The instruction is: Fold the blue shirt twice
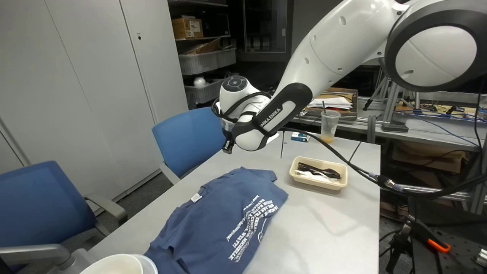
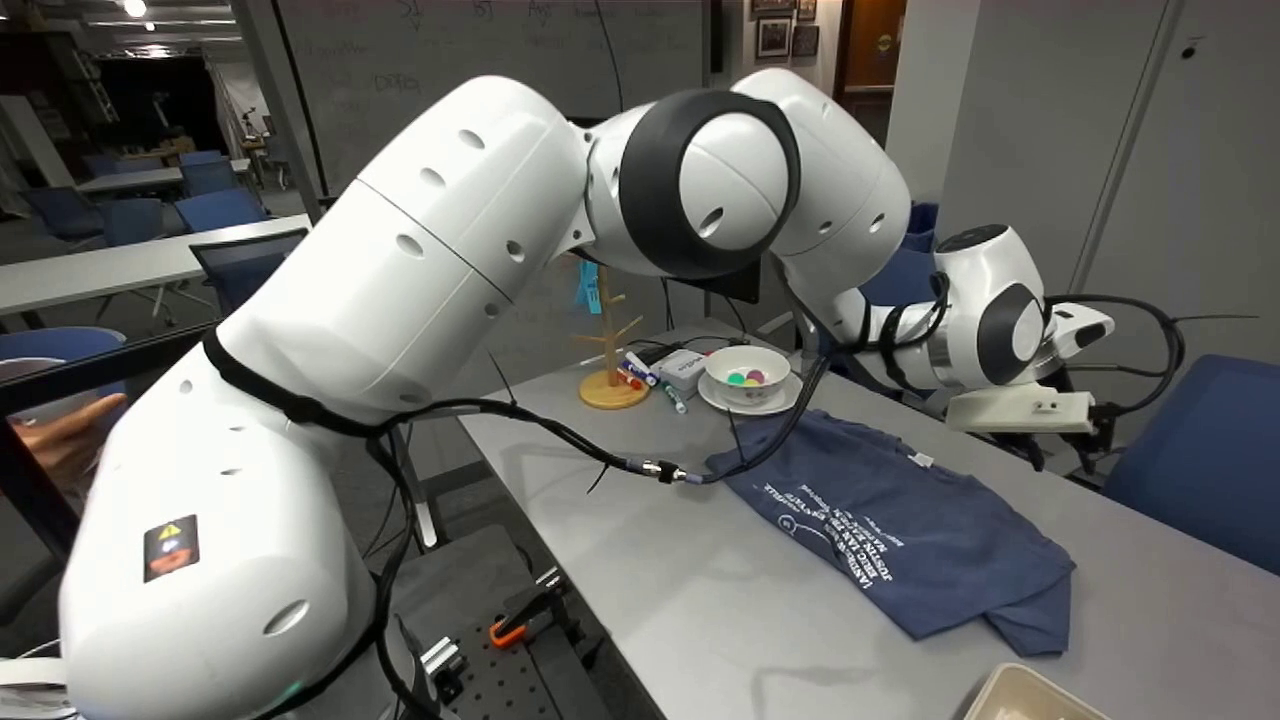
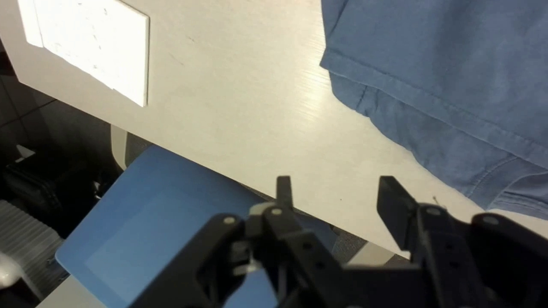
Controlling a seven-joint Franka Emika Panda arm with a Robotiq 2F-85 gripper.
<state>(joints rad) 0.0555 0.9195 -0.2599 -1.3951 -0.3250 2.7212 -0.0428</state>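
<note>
The blue shirt lies spread on the table, slightly wrinkled, with white lettering towards one long edge and a white tag at the opposite edge. It shows in both exterior views. In the wrist view the shirt fills the upper right, with one layer's straight hem lying over another layer. My gripper is open with nothing between its fingers. It hangs above the table's chair-side edge, beside the shirt and apart from it. It also shows in both exterior views.
A cream tray with dark and white items stands beside the shirt. A white bowl on a plate stands at the shirt's other end, near a wooden stand and markers. Blue chairs line the table's edge. A plastic cup stands farther back.
</note>
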